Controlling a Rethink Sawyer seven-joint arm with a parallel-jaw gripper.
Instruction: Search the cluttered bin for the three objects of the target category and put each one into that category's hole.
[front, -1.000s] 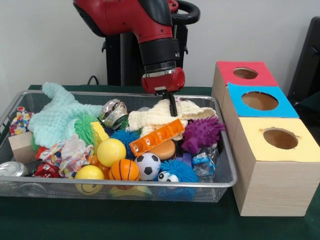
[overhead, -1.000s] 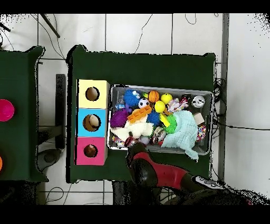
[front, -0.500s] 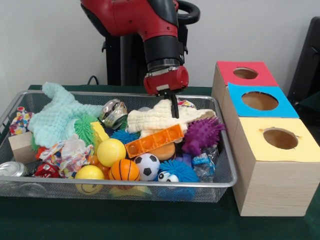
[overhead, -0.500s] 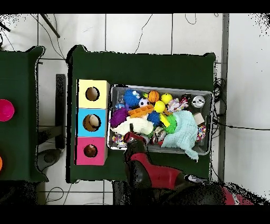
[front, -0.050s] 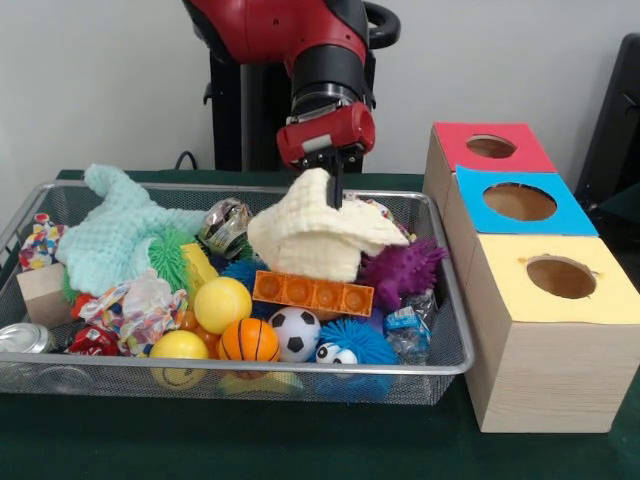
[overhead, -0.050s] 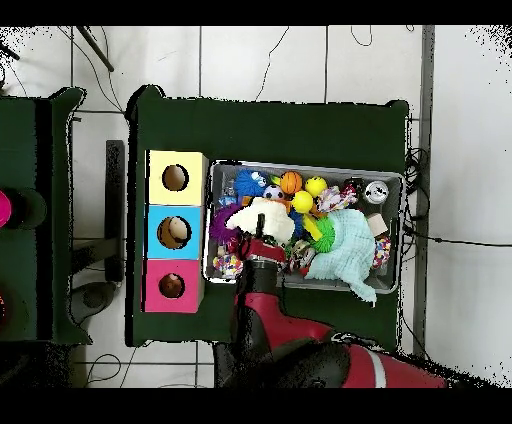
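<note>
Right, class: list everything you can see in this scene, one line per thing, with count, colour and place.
Wire bin: one, silver mesh, on the green table.
Cream cloth: one, lifted above the bin's middle, pinched at its top.
Mint cloth: one, bin's left end in the front view.
Orange brick: one, under the cream cloth.
Purple spiky ball: one, right of the brick.
Balls: yellow, basketball, football, along the near wall.
Blue fuzzy toys: two, one near right corner, one behind the yellow ball.
Boxes: red, blue, yellow tops, beside the bin.
Gripper: one, red arm, shut on the cream cloth.
</note>
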